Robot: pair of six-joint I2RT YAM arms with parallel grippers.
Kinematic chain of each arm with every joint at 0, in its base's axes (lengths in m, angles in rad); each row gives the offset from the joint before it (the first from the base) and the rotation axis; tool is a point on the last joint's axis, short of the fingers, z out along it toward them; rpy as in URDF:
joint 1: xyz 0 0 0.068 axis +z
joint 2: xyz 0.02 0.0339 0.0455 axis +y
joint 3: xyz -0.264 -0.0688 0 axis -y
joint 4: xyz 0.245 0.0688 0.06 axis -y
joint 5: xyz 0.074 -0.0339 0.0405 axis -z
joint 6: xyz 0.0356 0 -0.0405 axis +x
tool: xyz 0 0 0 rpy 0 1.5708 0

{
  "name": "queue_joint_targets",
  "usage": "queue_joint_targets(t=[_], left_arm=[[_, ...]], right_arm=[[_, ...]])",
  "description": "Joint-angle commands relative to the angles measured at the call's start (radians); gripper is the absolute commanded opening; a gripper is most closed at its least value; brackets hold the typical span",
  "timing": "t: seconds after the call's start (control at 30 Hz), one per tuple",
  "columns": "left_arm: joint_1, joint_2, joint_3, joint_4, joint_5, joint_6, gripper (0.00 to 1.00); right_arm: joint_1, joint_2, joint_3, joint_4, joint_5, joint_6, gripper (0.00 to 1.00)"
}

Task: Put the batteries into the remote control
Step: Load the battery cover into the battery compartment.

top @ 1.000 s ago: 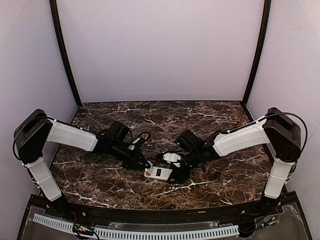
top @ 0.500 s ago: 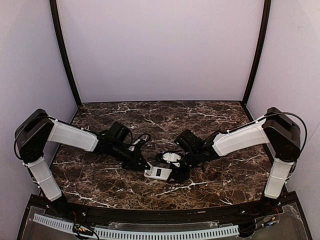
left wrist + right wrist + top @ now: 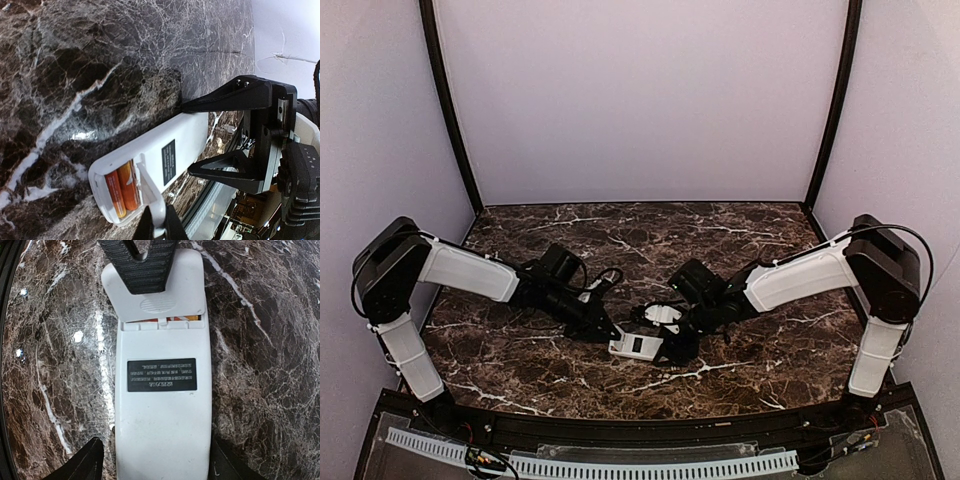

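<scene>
Left gripper point(image 3: 612, 334) sits low over the middle of the marble tabletop point(image 3: 520, 232), a little toward its near edge. The left arm rises from the near left corner, bends at the shoulder and stretches its white forearm down and inward to reach that spot. Its fingers point(image 3: 146, 227) are pressed together on the thin white battery cover point(image 3: 155, 292), pinching the cover's free end. The cover's other end meets the remote control point(image 3: 162, 430) at the rim of the open compartment and tilts up from it. The remote lies flat on the tabletop, plain white back up, with a dark label point(image 3: 161, 375) across its middle. Both batteries point(image 3: 123, 187) lie side by side inside the compartment, orange and touching each other; in the right wrist view the lifted cover hides most of them. Right gripper point(image 3: 673, 346) comes in from the opposite side, the right arm mirroring the left from the near right corner, its forearm sloping down to the centre. Its jaws stand wide, astride the end of the remote away from the batteries, one finger point(image 3: 220, 100) against each long side, clamping the handset across its width
</scene>
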Motion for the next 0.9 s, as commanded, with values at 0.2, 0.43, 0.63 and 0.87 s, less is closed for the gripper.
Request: queue_joint_targets(t=[0.2, 0.43, 0.63, 0.87], left_arm=[[-0.008, 0.016, 0.011, 0.015, 0.023, -0.013, 0.0], [-0.017, 0.029, 0.011, 0.045, 0.028, -0.034, 0.0], [-0.017, 0.032, 0.004, 0.039, 0.024, -0.025, 0.0], [-0.017, 0.033, -0.003, 0.013, 0.007, -0.005, 0.07]], right_arm=[[0.002, 0.024, 0.01, -0.019, -0.007, -0.006, 0.69], [0.002, 0.024, 0.008, -0.02, -0.01, -0.006, 0.69], [0.002, 0.024, 0.008, -0.018, -0.013, -0.009, 0.69], [0.002, 0.024, 0.007, -0.019, -0.013, -0.008, 0.68]])
